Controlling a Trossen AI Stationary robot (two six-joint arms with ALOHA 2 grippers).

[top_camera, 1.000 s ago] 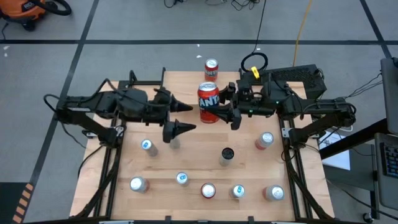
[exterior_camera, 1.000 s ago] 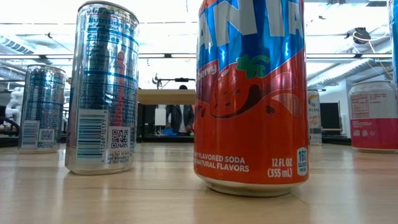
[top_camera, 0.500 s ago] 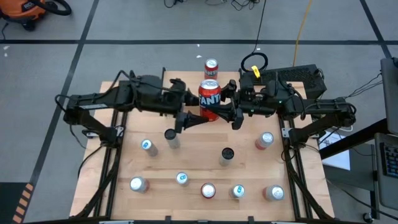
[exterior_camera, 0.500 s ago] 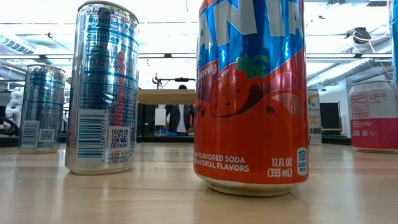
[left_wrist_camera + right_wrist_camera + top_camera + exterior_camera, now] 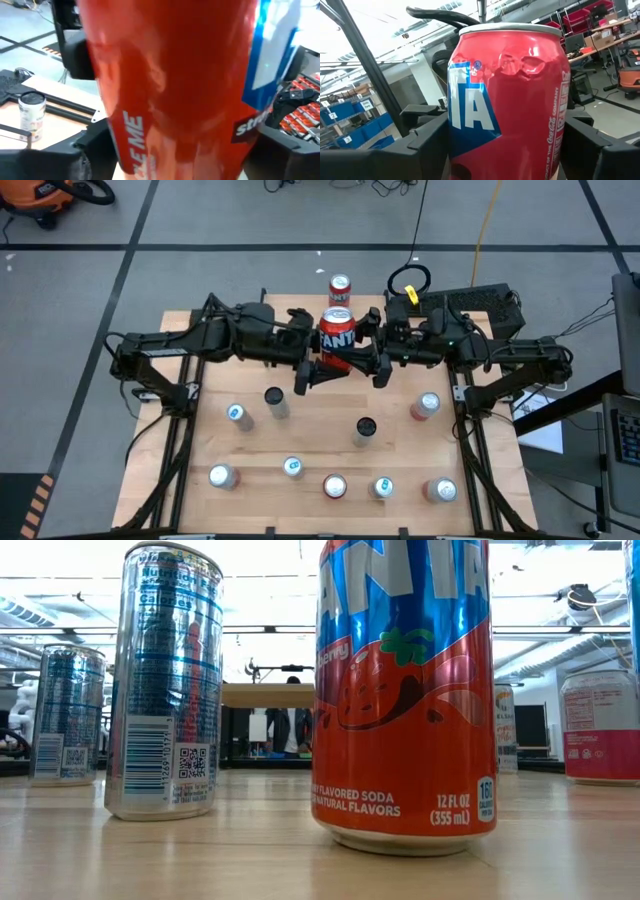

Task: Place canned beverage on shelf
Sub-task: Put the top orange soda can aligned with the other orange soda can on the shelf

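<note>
Right pincer (image 5: 372, 358) level, clamps red can (image 5: 336, 340); left pincer (image 5: 307, 362) astride.

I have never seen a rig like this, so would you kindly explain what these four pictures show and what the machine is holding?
Two dark robot arms work at a wooden table. One camera looks straight down, one sits at table height, and one rides on each wrist. The right gripper holds a red Fanta can in the air, dented near its top; the left gripper has its fingers around the same can, as if taking it over. Several other cans stand on the table. The shelf shows far off in the table-height view.
</note>
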